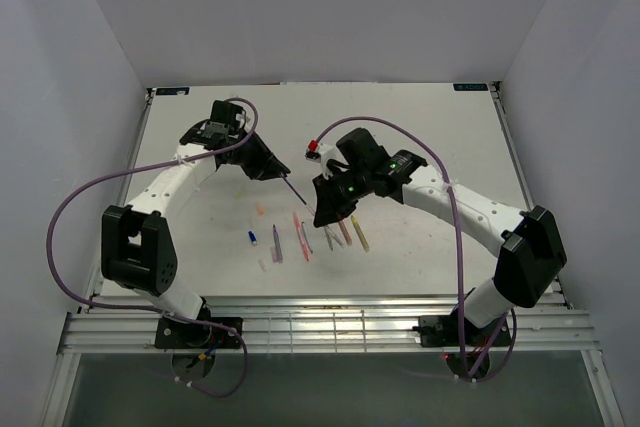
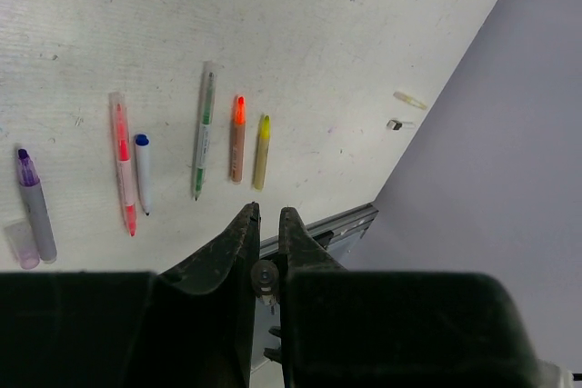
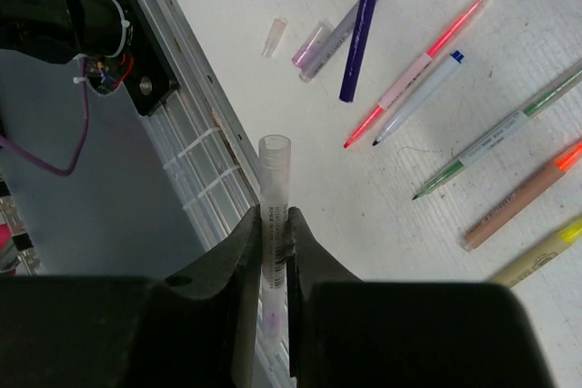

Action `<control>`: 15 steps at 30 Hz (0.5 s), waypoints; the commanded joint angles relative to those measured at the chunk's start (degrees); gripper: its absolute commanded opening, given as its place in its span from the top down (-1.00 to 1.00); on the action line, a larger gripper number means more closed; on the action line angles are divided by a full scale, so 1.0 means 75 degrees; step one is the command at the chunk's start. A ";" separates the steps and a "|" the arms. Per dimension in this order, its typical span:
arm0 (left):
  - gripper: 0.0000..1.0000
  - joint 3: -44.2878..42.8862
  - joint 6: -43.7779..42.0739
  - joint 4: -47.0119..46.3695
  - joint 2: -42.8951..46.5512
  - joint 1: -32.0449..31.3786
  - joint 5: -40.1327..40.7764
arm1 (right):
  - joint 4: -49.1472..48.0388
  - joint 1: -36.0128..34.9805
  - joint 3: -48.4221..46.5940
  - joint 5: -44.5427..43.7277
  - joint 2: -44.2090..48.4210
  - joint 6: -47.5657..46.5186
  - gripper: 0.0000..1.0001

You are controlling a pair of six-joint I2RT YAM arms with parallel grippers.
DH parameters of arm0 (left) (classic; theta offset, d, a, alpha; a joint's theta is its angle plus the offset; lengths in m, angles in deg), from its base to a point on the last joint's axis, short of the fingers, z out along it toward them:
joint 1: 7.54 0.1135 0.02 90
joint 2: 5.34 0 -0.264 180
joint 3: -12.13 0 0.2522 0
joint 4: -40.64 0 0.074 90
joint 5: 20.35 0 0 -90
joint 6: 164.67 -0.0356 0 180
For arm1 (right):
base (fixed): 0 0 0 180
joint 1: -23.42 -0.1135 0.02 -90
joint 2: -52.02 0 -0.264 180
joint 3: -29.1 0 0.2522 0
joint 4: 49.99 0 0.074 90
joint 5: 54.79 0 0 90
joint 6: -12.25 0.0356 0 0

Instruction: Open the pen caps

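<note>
My left gripper [image 2: 266,211] is shut on a thin dark purple pen [image 1: 295,190], held in the air and slanting toward the right gripper. The same pen [image 3: 362,34] shows in the right wrist view, and its free end [image 2: 264,275] sits clear of the right jaws. My right gripper [image 3: 275,215] is shut on a clear printed tube [image 3: 275,165], open at its outer end. I cannot tell if this tube is a cap. Loose pen caps lie about: a blue one [image 1: 253,238], a clear one [image 3: 274,38] and a pale purple one [image 2: 20,244].
A row of pens lies on the white table [image 1: 420,147]: purple [image 2: 35,206], pink-red [image 2: 123,165], blue-tipped white [image 2: 143,170], green [image 2: 202,134], orange [image 2: 237,138], yellow [image 2: 262,150]. The metal rail [image 1: 330,322] runs along the near edge, and grey walls enclose the table.
</note>
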 commanded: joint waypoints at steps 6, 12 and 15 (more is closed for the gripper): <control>1.00 0.0046 0.0031 -0.0084 0.0523 -0.0012 -0.0132 | -0.0113 -0.0002 0.0169 -0.0060 -0.0146 0.0189 0.85; 1.00 0.0011 0.0031 -0.0084 0.0511 -0.0012 -0.0191 | -0.0148 0.0009 0.0075 -0.0119 -0.0251 0.0225 0.85; 1.00 0.0023 0.0042 -0.0084 0.0511 -0.0012 -0.0214 | -0.0148 0.0009 0.0004 -0.0107 -0.0345 0.0236 0.85</control>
